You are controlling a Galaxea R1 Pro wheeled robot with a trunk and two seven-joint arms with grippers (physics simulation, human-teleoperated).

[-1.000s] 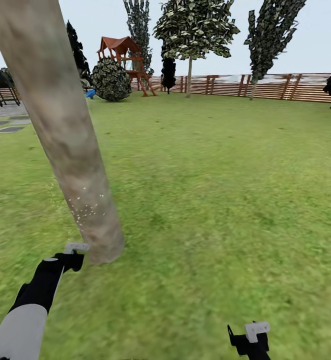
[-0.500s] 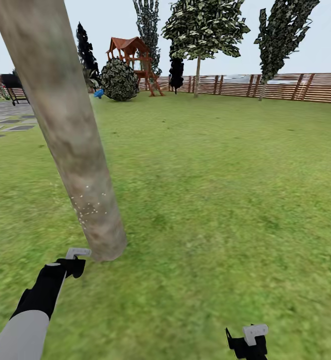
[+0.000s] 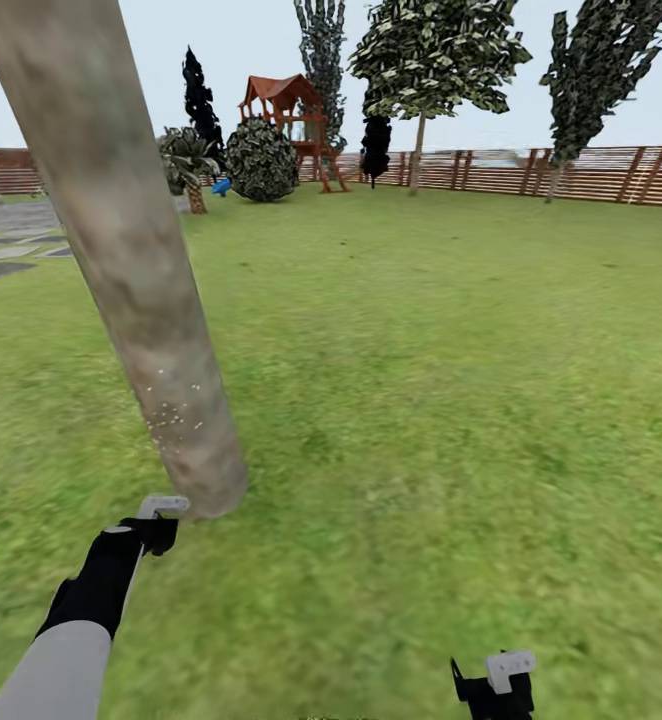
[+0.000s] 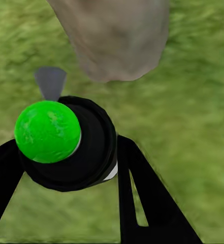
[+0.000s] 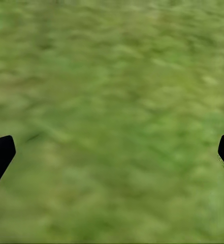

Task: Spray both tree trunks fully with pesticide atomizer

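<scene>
From my head camera, my left arm, white at the forearm and black toward the wrist, reaches forward and up from the lower left corner, ending at my left gripper [image 3: 149,522] just beside the base of the thick, pale grey-brown mottled tree trunk [image 3: 136,270]. That trunk leans across the left of the view and carries a scatter of small white specks low down. It stands on the wide green lawn [image 3: 451,380]. Far off, a second tree with a thin pale trunk and light-green blocky crown [image 3: 436,55] stands before the brown slatted wooden fence [image 3: 571,175], near a red-roofed wooden play tower [image 3: 291,120]. My right gripper [image 3: 496,685] sits low at the bottom edge, over grass.

From my left wrist, my black fingers [image 4: 142,198] are clamped around the dark round pesticide atomizer with a bright green top [image 4: 66,142]; its grey nozzle points at the trunk's foot [image 4: 117,40] close ahead.

From my right wrist, my two black fingertips [image 5: 0,155] stand wide apart, holding nothing, above blurred grass [image 5: 112,117].
</scene>
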